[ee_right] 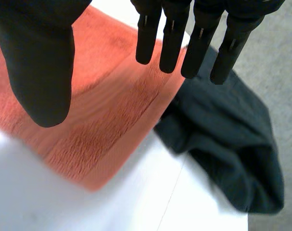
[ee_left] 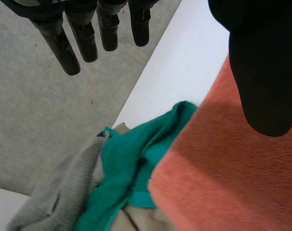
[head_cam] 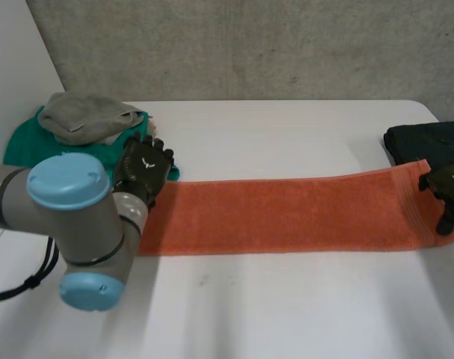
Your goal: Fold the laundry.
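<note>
A long orange towel (head_cam: 286,213) lies flat in a strip across the table (head_cam: 286,307). My left hand (head_cam: 143,170) hovers over its left end, fingers straight and holding nothing. In the left wrist view the thumb (ee_left: 263,72) hangs above the towel (ee_left: 232,183) while the fingers (ee_left: 59,45) point past its edge. My right hand (head_cam: 445,191) is at the towel's right end, also open. In the right wrist view its thumb (ee_right: 40,62) and fingers (ee_right: 172,38) are spread above the towel's corner (ee_right: 112,125).
A green cloth (head_cam: 21,142) with a grey cloth (head_cam: 88,116) on top is piled at the back left, touching the towel's left end (ee_left: 131,168). A black garment (head_cam: 425,142) lies at the back right beside the towel's corner (ee_right: 227,144).
</note>
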